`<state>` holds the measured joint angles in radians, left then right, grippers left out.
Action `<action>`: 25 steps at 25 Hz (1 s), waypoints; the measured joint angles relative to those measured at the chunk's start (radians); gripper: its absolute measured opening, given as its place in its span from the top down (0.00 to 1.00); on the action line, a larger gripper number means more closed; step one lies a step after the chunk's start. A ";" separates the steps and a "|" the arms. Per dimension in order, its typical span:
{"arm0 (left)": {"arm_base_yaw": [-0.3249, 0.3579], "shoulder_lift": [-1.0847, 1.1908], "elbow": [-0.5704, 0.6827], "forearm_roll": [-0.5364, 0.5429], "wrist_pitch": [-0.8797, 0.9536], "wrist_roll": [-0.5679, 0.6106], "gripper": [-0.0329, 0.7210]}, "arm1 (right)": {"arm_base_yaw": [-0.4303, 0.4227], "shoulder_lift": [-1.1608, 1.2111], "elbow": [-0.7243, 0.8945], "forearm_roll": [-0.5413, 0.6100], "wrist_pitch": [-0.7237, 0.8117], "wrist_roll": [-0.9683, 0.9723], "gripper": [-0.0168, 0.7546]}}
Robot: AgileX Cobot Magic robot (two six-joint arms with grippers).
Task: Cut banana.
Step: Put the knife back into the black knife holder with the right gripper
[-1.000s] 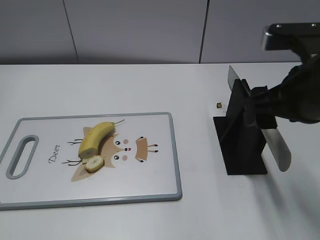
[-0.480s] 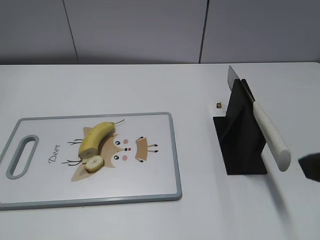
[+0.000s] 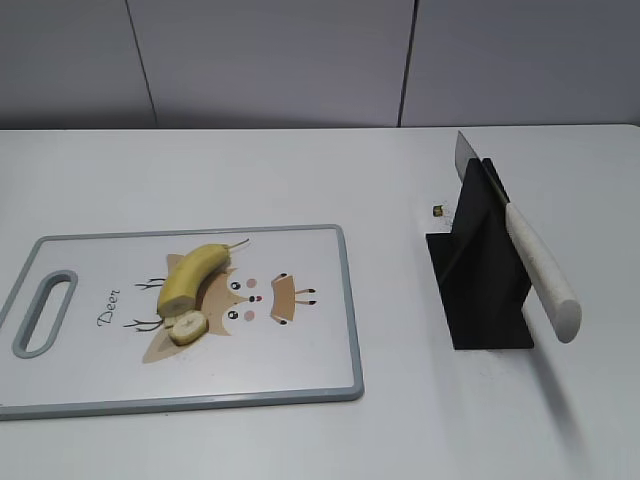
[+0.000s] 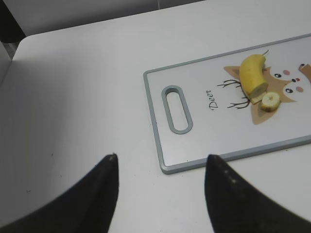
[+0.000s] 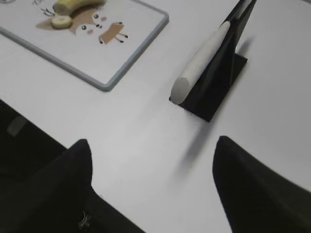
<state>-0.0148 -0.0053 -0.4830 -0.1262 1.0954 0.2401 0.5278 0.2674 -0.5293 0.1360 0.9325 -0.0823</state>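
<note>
The yellow banana lies on the white cutting board, with a small round slice at its cut end. It also shows in the left wrist view and at the top of the right wrist view. A knife with a white handle rests in a black stand. My left gripper is open and empty, off the board's handle end. My right gripper is open and empty over the table near the knife. Neither gripper shows in the exterior view.
The board has a slot handle at its left end and a deer print. A small dark object lies behind the stand. The table's front edge runs close to the right gripper. A grey wall stands behind.
My right arm was at the knife stand a second ago. It drew back out of the exterior view, leaving the knife in the stand. The banana and board have not moved.
</note>
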 joint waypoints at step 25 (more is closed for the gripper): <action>-0.001 0.000 0.000 -0.001 0.000 0.000 0.23 | 0.000 -0.272 0.028 -0.069 0.113 0.001 0.23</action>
<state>-0.0156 -0.0057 -0.4830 -0.1271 1.0954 0.2401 0.5278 -0.0046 -0.5009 0.0670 1.0455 -0.0813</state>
